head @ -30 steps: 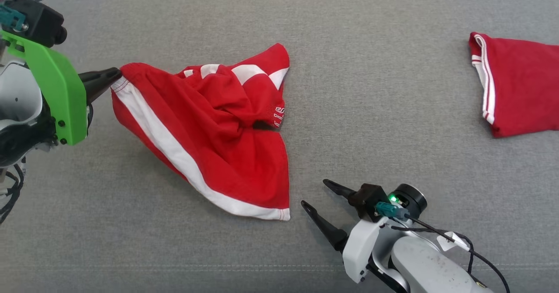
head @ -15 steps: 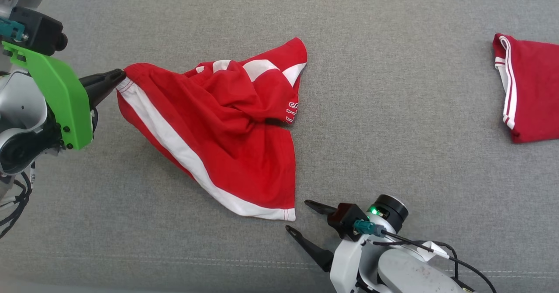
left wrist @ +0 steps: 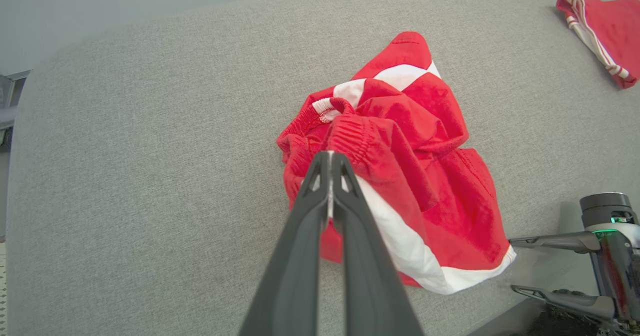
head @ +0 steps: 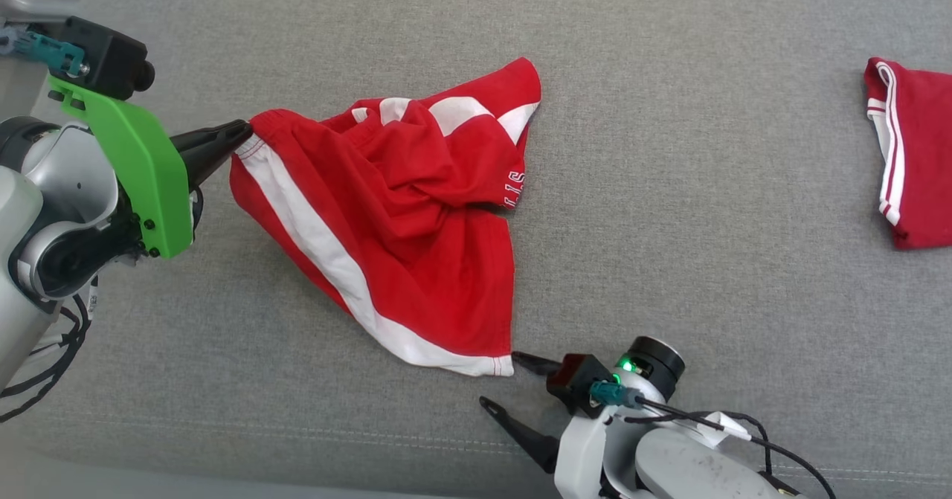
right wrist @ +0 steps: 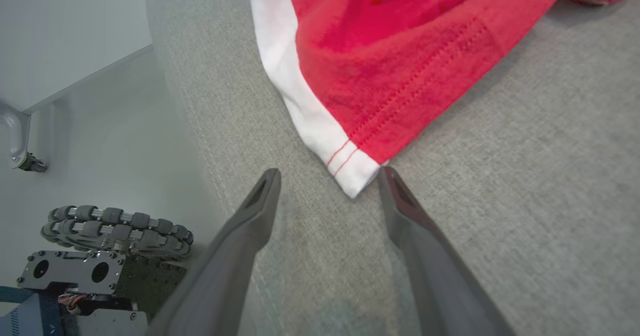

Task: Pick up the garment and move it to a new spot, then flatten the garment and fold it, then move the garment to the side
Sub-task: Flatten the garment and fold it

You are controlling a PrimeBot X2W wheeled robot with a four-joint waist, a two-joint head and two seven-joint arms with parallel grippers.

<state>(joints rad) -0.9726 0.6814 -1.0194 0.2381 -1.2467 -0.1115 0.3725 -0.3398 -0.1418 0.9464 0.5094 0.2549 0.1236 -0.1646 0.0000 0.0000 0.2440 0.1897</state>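
The garment is a pair of red shorts with white side stripes, lying crumpled on the grey cushion. My left gripper is shut on its waistband at the left and holds that edge up a little. From the left wrist the pinched waistband sits right at my left gripper. My right gripper stands open just below the lower hem corner. In the right wrist view that white hem corner lies between the tips of my right gripper, close to the right finger.
A second red garment, folded, lies at the far right of the cushion. The cushion's front edge runs just below my right gripper. Beyond it the right wrist view has floor and a wheeled base.
The camera has shifted, sliding the whole scene right. My right gripper has moved in toward the garment's lower hem corner, still open. The left gripper keeps its hold on the waistband.
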